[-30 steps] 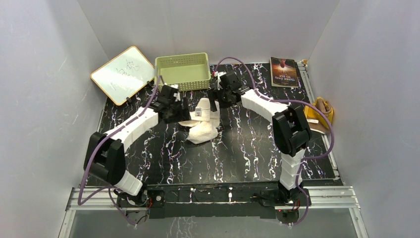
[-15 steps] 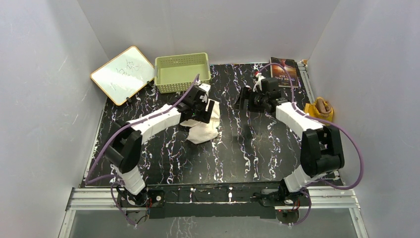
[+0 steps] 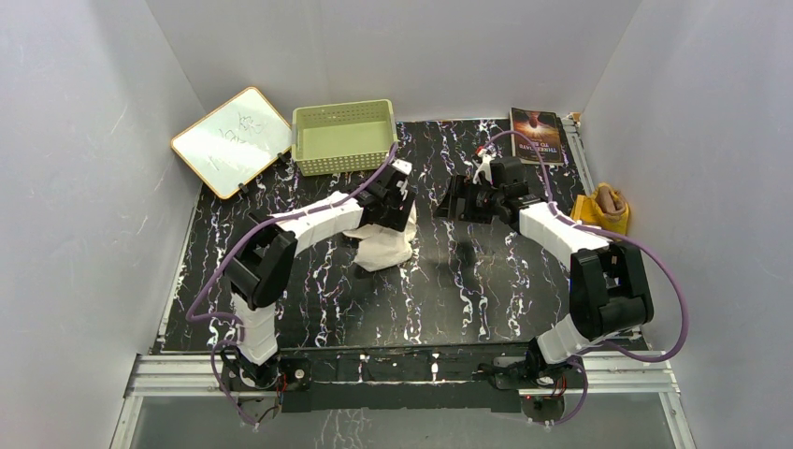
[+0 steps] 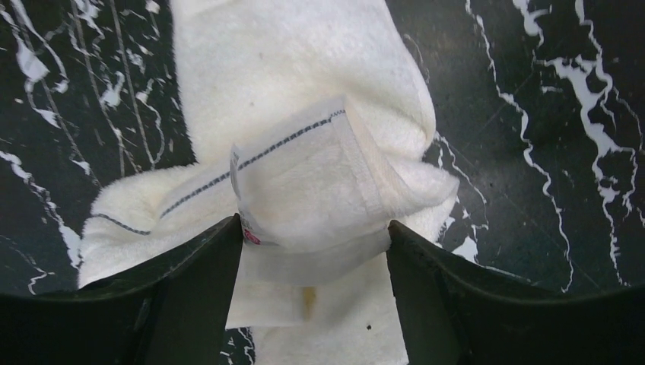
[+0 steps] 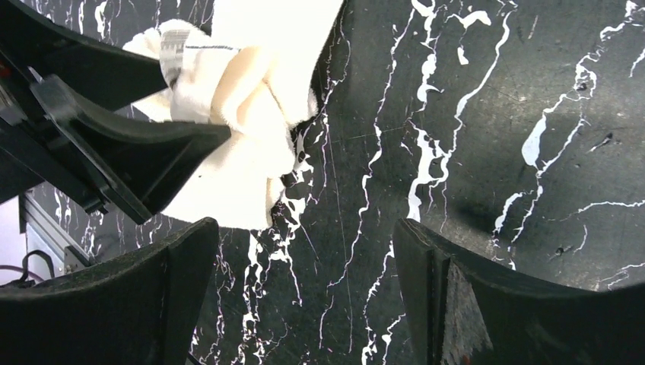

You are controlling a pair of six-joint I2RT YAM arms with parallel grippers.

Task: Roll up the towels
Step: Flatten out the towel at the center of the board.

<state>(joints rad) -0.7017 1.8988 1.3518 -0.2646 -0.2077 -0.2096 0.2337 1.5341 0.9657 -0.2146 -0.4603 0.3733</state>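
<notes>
A black, white-veined table [image 3: 309, 281] fills the floor of a grey-walled booth. At its far left corner a whiteboard [image 3: 229, 140] lies tilted, with a pale green basket [image 3: 341, 161] just beside it and a book [image 3: 536, 136] at the far right. The white towel [image 3: 383, 248] lies crumpled near the table's middle, in front of the basket. The brown towel [image 3: 606, 201], yellow side showing, sits bunched at the right edge, right beside the right arm. The left gripper [image 4: 313, 236] is closing on a stitched fold of the white towel, its fingers still open around it. The right gripper [image 5: 304, 236] hangs released over bare table just right of that towel, nothing between its fingers.
</notes>
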